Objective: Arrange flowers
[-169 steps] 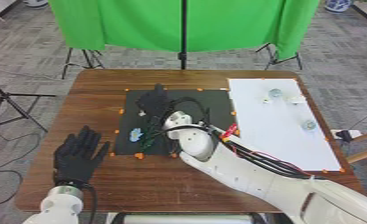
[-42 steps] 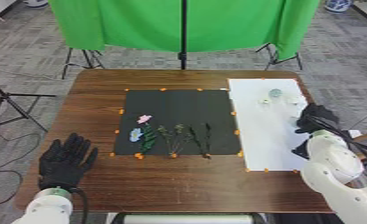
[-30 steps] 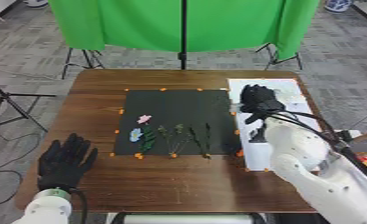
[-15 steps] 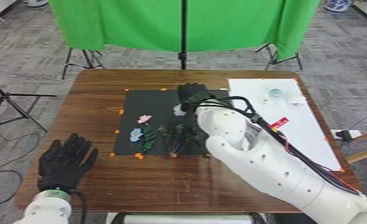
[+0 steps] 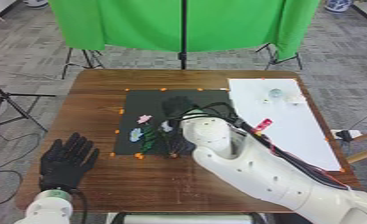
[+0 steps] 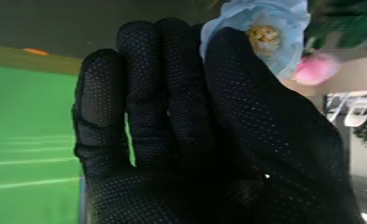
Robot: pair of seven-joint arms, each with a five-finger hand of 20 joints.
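a pale blue flower (image 6: 264, 40) has been carried from over the white sheet (image 5: 297, 134) by the table's (image 5: 98, 100) right edge to the black mat (image 5: 142, 101), pinched by the right hand (image 5: 176, 104), and drawn nearer the near edge. a place above the stems (image 5: 174, 145), beside the pink flower (image 5: 144, 119), is probably being sought. the left hand (image 5: 64, 162) is held open by the near left corner.
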